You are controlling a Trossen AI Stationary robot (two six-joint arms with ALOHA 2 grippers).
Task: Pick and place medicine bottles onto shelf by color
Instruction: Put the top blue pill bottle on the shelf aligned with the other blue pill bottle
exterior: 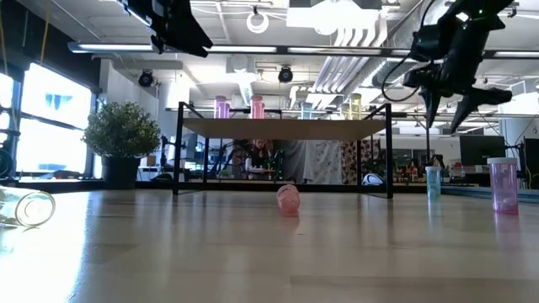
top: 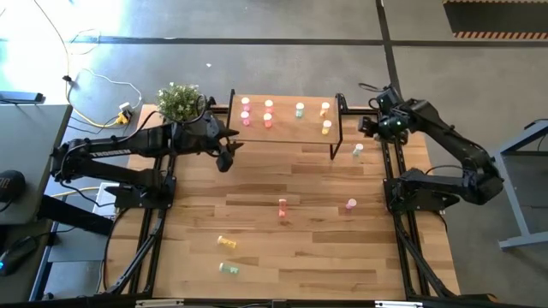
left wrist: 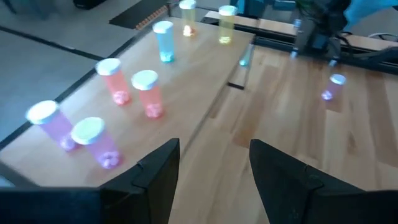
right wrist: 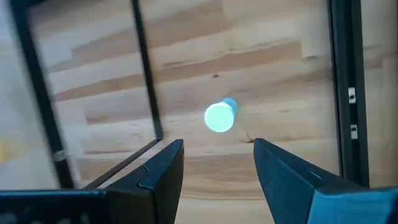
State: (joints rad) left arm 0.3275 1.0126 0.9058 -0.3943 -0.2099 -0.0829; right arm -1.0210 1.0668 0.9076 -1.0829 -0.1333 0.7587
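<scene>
The shelf (top: 287, 128) stands at the table's far middle, and several medicine bottles stand upright on it: pink ones (left wrist: 96, 140) at its left end, then red ones (left wrist: 148, 92), a pale green one (top: 300, 109) and yellow ones (top: 325, 108). My left gripper (top: 225, 158) hovers open and empty just off the shelf's left end. My right gripper (right wrist: 217, 152) points down, open, above a pale green bottle (right wrist: 219, 117) that stands on the table by the shelf's right legs. It is well clear of that bottle in the low view (exterior: 446, 109).
A red bottle (top: 282, 207) lies on its side and a pink bottle (top: 350, 205) stands at mid-table. A yellow bottle (top: 226, 243) and a green one (top: 229, 268) lie on their sides nearer the front edge. A potted plant (top: 180, 101) sits at the far left corner.
</scene>
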